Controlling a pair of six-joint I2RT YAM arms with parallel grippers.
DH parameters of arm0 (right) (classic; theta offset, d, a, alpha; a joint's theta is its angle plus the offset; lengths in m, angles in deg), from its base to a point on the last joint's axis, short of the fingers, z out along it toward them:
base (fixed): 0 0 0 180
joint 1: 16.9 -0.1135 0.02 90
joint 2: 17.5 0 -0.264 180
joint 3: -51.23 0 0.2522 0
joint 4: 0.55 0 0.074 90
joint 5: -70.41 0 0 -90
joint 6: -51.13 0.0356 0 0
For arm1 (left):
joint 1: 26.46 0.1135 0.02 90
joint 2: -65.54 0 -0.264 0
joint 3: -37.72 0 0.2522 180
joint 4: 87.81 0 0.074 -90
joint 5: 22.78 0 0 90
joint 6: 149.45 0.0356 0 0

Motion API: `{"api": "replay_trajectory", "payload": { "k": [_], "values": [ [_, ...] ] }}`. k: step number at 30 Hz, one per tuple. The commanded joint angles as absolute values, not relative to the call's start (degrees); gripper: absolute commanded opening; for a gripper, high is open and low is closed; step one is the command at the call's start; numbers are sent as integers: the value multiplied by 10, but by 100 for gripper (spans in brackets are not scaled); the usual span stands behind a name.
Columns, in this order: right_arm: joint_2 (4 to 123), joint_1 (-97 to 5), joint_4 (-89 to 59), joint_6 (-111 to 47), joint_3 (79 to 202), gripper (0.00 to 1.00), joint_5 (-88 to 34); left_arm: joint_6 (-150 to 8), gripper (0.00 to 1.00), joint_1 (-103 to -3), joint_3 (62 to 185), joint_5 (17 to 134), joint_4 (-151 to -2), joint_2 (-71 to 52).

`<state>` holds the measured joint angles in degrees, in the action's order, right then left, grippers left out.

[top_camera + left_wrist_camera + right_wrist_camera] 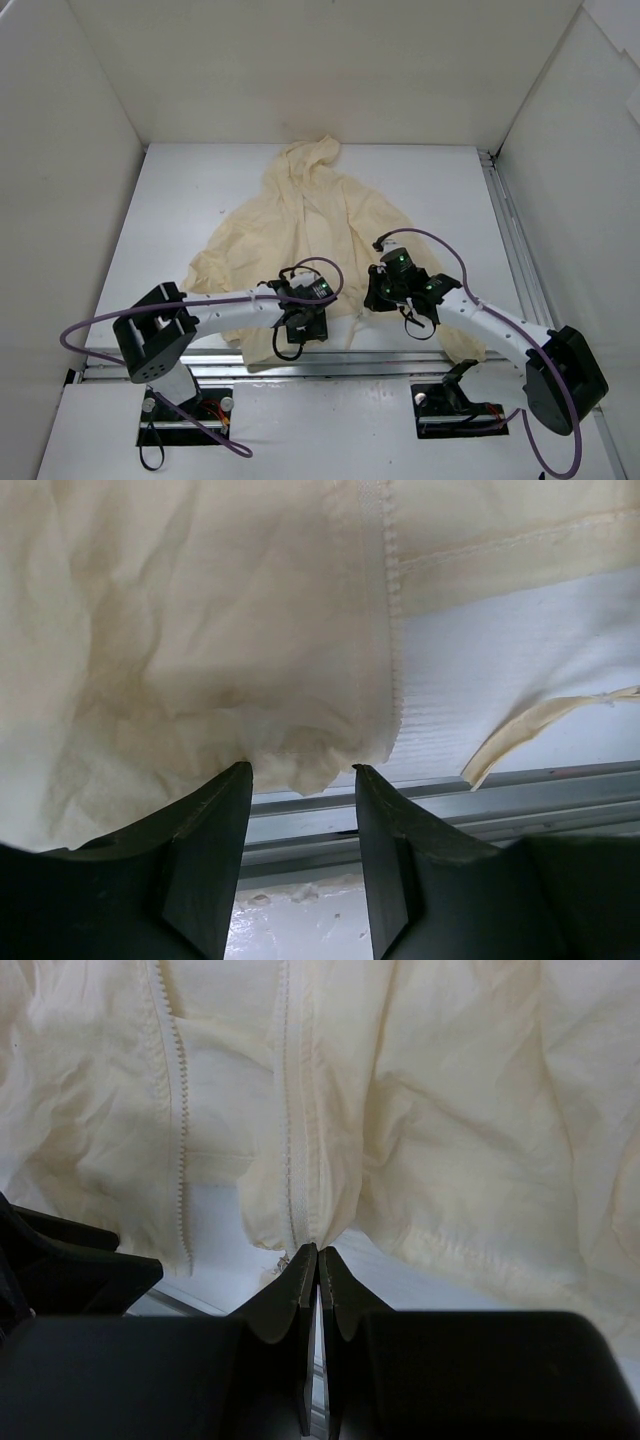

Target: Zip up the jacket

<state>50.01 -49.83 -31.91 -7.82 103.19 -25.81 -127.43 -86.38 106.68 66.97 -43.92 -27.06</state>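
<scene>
The right claw [318, 1253] is pressed fully shut. Its two dark fingers meet on the near hem of the jacket [300, 225], at the foot of one row of zipper teeth [291, 1110], and the cloth puckers where it enters the tips. The second row of teeth [180, 1160] lies just to the left and apart from the first. Inner cloth and a patch of white bench [180, 200] show between the two rows, so the front is unzipped at this end.

The left claw [302, 768] stands partly open, its fingers apart, with an aluminium rail [500, 790] showing through the gap. A rumpled corner of the hem bulges right at the fingertips. It does not fill the gap, and I cannot tell whether either finger touches it. A stitched front edge [385, 600] runs away from that corner toward the far side.

From above, the jacket lies spread on the bench with its hood [312, 155] at the far end and its hem at the near edge beside the rail. Its sleeves fall out to left and right. Both claws sit at the near hem, the left one to the left of the right and close to it. Purple cables [100, 322] loop along the white arms, and plain white walls [300, 70] stand around the bench.
</scene>
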Motion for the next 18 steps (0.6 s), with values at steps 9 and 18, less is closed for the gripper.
{"api": "replay_trajectory", "payload": {
  "k": [9,18],
  "values": [
    [482,-487,-304,-89,1030,0,-271,-1280,44,-868,1099,662,-449,-286],
    [478,-485,-304,-92,1023,0,-273,-1284,41,-868,1094,686,-455,-321]
  ]
}}
